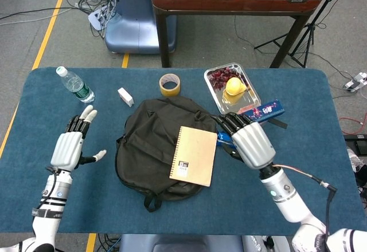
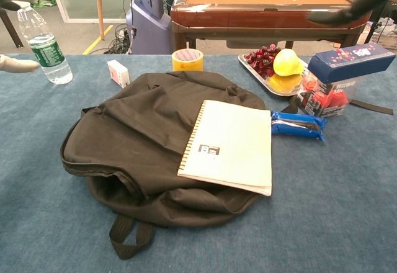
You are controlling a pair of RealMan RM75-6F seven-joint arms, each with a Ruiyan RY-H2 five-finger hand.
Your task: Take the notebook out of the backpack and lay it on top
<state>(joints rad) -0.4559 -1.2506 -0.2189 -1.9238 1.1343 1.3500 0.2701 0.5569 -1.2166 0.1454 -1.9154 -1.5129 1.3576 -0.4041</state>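
I see the notebook [image 1: 194,156] lying flat on top of the black backpack [image 1: 150,143], toward its right side, spiral edge to the left, cover up. The backpack is slumped on the blue table [image 1: 40,109] with its mouth gaping at the near left edge in my chest view. My left hand [image 1: 71,144] hovers off to the left of the bag with fingers spread, holding nothing; my right hand [image 1: 248,141] sits just right of the notebook, fingers apart and empty. Behind it a metal tray [image 1: 252,98] holds dark grapes [image 1: 219,77] and a yellow fruit [image 1: 234,85]. A blue box [image 2: 351,62] and a blue snack packet [image 2: 299,125] lie beside the tray; a tape roll [image 1: 170,83], a small white box [image 1: 125,96] and a water bottle [image 1: 75,84] stand further back
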